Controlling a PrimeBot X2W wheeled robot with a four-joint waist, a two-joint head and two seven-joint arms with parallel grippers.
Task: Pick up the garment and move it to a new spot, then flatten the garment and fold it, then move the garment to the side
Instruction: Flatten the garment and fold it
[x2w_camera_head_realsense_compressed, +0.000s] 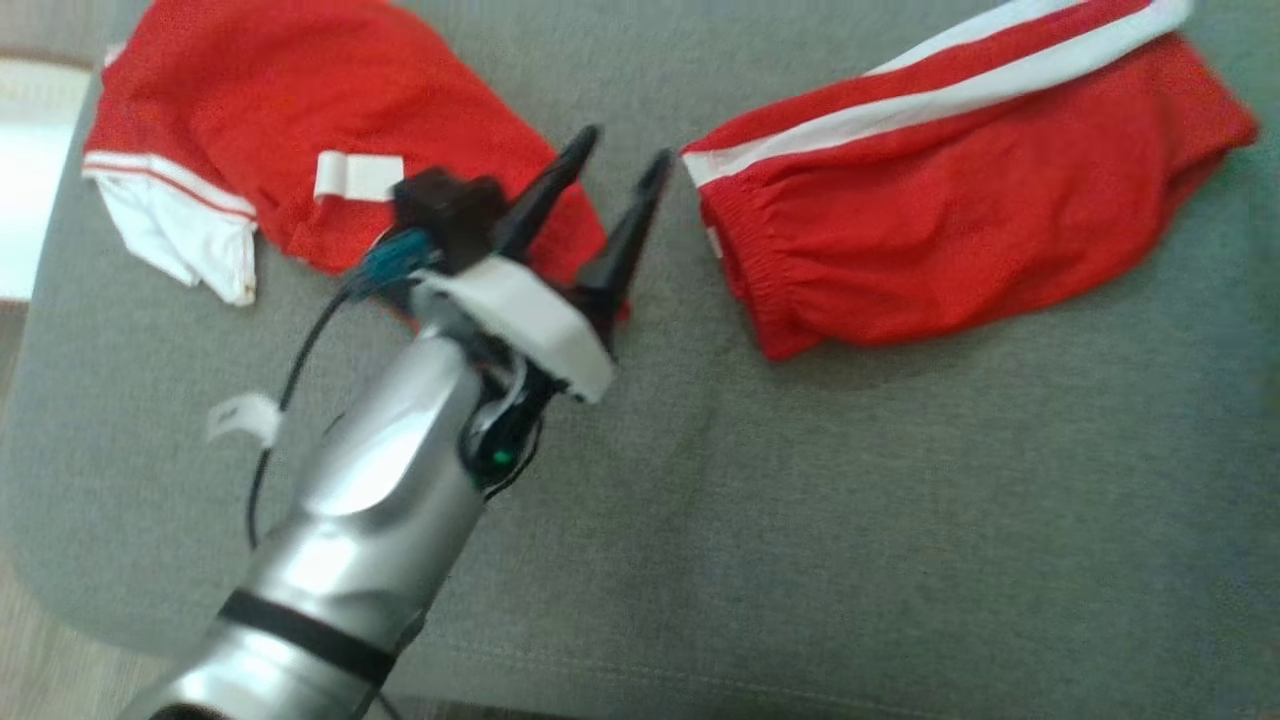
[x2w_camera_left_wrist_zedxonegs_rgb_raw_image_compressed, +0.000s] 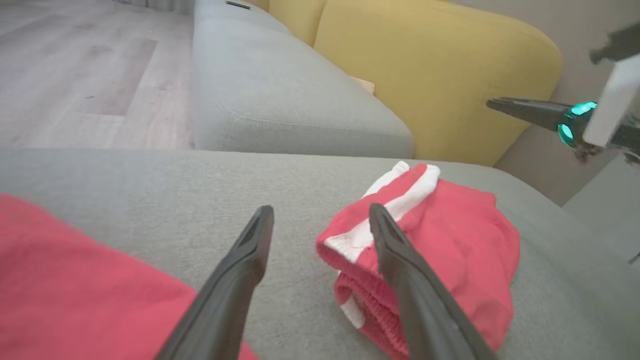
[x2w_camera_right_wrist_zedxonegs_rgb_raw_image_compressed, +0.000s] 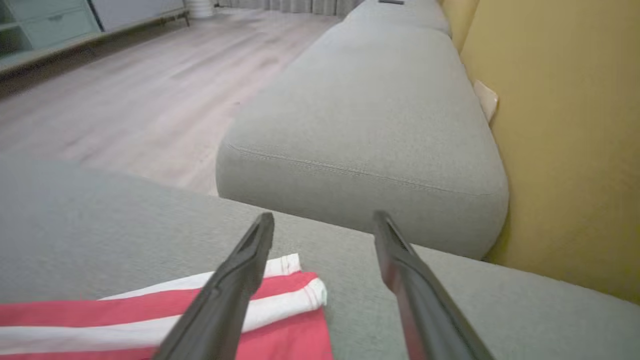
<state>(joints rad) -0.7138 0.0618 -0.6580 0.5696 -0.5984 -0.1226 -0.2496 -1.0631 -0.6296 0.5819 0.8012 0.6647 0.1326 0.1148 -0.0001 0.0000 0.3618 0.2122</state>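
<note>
my left jaws: spread, empty, over grey cushion (x2w_camera_head_realsense_compressed: 850, 520) | my right jaws: spread, empty, above striped red garment (x2w_camera_head_realsense_compressed: 960, 240)

Red and white on grey.
The folded garment (x2w_camera_head_realsense_compressed: 960, 230) is bright red with two white stripes along one edge; the second garment (x2w_camera_head_realsense_compressed: 330, 110) is the same red, with a white cuff crossed by a thin red line and a white tag. The cushion (x2w_camera_head_realsense_compressed: 800, 520) is plain mid-grey, the backrest (x2w_camera_left_wrist_zedxonegs_rgb_raw_image_compressed: 430, 65) mustard yellow, the floor (x2w_camera_left_wrist_zedxonegs_rgb_raw_image_compressed: 75, 75) pale grey wood. The left gripper (x2w_camera_head_realsense_compressed: 625, 143) has black fingers (x2w_camera_head_realsense_compressed: 625, 235) on a silver arm (x2w_camera_head_realsense_compressed: 370, 500) banded in black.
</note>
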